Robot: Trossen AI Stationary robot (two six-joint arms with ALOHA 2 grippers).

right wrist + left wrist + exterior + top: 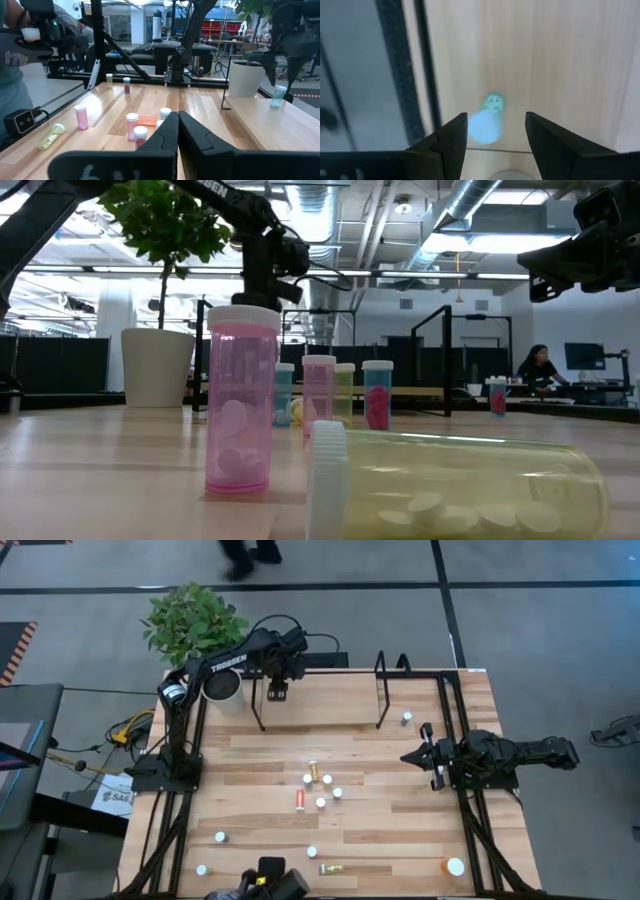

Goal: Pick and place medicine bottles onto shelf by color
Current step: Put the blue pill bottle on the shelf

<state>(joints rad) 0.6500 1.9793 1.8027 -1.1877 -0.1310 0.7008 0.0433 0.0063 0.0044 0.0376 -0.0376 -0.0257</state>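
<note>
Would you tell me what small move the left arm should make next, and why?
Probably lift the left pincer straight up and away. Its fingers stand open on either side of a blue-green bottle that already stands upright on the shelf, so the placement looks complete. The right pincer waits shut at the table's right side.
</note>
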